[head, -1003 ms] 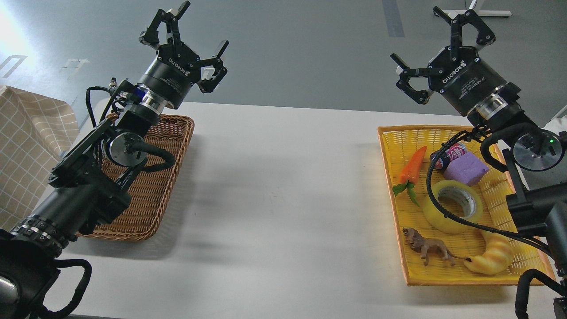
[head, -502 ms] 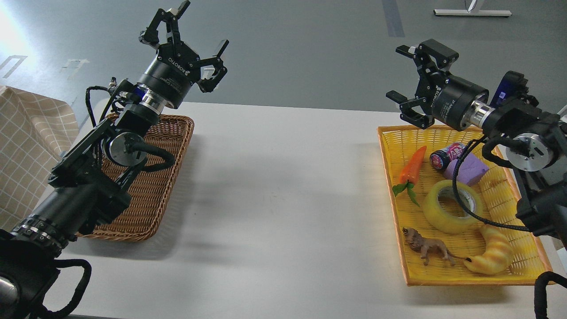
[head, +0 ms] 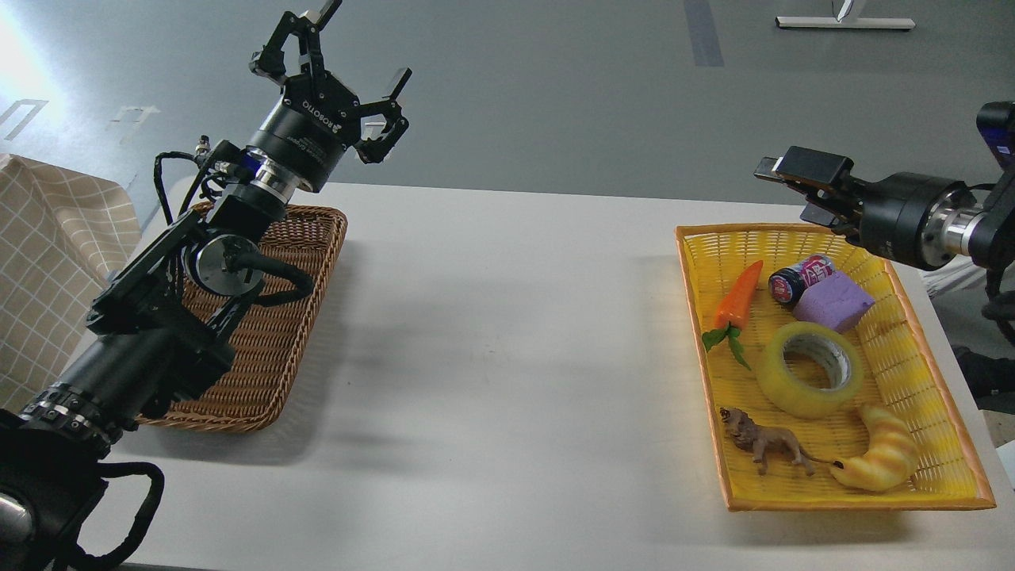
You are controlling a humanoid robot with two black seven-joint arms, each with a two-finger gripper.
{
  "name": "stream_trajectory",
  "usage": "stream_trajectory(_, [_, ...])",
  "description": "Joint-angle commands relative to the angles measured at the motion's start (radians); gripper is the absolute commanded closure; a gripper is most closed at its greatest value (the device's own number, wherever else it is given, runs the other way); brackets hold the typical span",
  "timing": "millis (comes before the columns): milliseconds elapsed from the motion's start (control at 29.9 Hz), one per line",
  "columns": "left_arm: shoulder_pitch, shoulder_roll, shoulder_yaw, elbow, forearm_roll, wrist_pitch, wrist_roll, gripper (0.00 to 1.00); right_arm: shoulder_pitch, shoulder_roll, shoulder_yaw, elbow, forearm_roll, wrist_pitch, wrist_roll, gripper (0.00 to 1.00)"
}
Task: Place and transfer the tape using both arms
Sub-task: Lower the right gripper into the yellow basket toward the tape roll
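The tape point(head: 781, 385), a wide translucent yellow roll with a grey-white core, lies flat in the yellow basket point(head: 856, 501) at the right, in full view. My right gripper point(head: 805, 190) is seen side-on above the basket's far edge and points left. Its fingers stand apart and hold nothing, well above and behind the tape. My left gripper point(head: 337, 59) is raised above the far end of the brown wicker basket point(head: 270, 357) at the left, fingers spread and empty.
The yellow basket also holds a toy carrot point(head: 737, 297), a small can point(head: 797, 277), a purple block point(head: 833, 301), a toy lion point(head: 765, 444) and a croissant-shaped toy point(head: 880, 464). A checked cloth point(head: 40, 262) lies at the far left.
My right arm has swung out to the right and turned, so its gripper points left instead of up. Its cable no longer crosses the tape. My left arm has hardly moved.
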Motion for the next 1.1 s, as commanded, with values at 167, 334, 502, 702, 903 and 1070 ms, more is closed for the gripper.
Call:
stream_trajectory(167, [-0.005, 0.006, 0.000, 0.000, 0.000, 0.000, -0.001, 0.02, -0.005, -0.148, -0.077, 0.069, -0.087, 0.000, 0.001, 0.00])
stream_trajectory(334, [-0.006, 0.009, -0.002, -0.002, 0.000, 0.000, -0.001, 0.02, -0.022, -0.193, -0.126, 0.073, -0.117, 0.000, 0.001, 0.02])
stream_trajectory(502, [-0.006, 0.008, -0.002, -0.002, 0.000, 0.000, -0.001, 0.02, -0.064, -0.196, -0.145, 0.072, -0.197, 0.000, 0.000, 0.03])
stream_trajectory(702, [-0.006, 0.008, -0.002, -0.002, 0.000, 0.000, -0.001, 0.02, -0.144, -0.194, -0.145, 0.069, -0.254, 0.000, -0.002, 0.05])
stream_trajectory(903, [-0.006, 0.003, -0.003, -0.002, 0.000, 0.000, -0.001, 0.02, -0.212, -0.183, -0.146, 0.061, -0.295, 0.000, -0.002, 0.10])
stream_trajectory(1070, [-0.006, 0.003, -0.003, -0.002, 0.000, 0.000, -0.001, 0.02, -0.241, -0.170, -0.146, 0.060, -0.337, 0.000, -0.002, 0.11])
